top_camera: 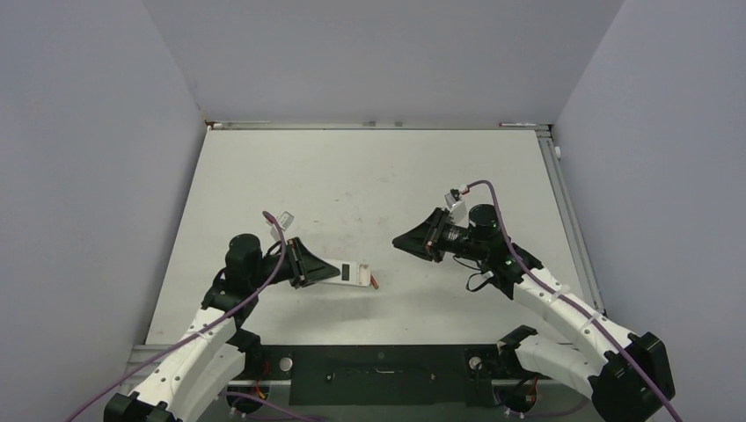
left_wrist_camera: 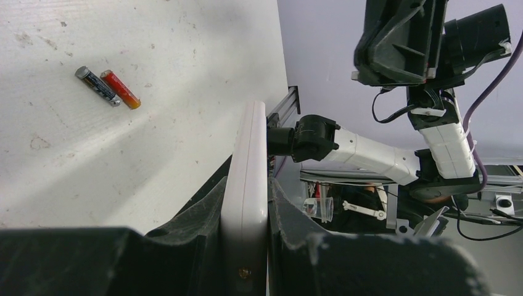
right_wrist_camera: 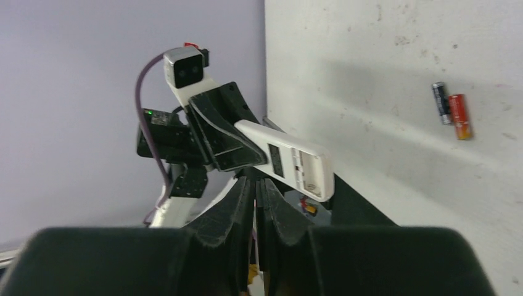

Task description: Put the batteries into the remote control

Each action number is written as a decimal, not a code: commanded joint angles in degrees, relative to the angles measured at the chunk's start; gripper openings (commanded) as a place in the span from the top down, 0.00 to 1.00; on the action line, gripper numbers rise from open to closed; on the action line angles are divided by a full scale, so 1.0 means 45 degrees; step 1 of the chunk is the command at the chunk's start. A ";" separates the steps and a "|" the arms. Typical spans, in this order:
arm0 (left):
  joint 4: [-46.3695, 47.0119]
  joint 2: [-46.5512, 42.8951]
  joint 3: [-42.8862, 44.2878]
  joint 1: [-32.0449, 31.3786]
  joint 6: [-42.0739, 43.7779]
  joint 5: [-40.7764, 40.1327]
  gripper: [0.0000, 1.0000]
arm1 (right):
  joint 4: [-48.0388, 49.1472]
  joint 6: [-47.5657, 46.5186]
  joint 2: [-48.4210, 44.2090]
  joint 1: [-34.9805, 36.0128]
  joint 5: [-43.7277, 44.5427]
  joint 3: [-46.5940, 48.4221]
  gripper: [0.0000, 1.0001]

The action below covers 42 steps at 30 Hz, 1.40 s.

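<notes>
Left wrist view: remote control (left_wrist_camera: 251,135) edge-on, pinched in my left gripper (left_wrist_camera: 247,185). Both batteries (left_wrist_camera: 108,87) lie side by side on the table (left_wrist_camera: 154,154), apart from it. My right gripper (right_wrist_camera: 255,188) is pressed together on the remote's battery cover. Nothing loaded yet.

You're looking down on a white table (top_camera: 369,176), matt, with faint scuffs (left_wrist_camera: 38,143) on its surface. Pale grey walls box it in on three sides: back wall (top_camera: 378,53), left wall (top_camera: 79,176), right wall (top_camera: 669,158). A metal rail (top_camera: 570,211) runs down the table's right edge, and a thin metal strip (top_camera: 378,125) lines the far edge. The light's even and the shadows are soft.
</notes>
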 commanded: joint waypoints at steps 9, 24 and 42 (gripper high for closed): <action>0.2468 0.0410 -0.0417 0.0050 -0.0614 0.0723 1.00 | -0.2338 -0.7590 -0.1336 0.0232 0.0735 0.0251 0.69; 0.1583 0.2363 0.0482 0.0050 0.0509 0.2529 1.00 | -0.3986 -1.5080 -0.2666 0.2644 0.1807 0.1260 0.39; -0.0157 0.2388 0.1245 -0.0361 0.1523 0.3477 1.00 | -0.3062 -2.0179 0.0243 0.8255 0.4857 0.2313 0.18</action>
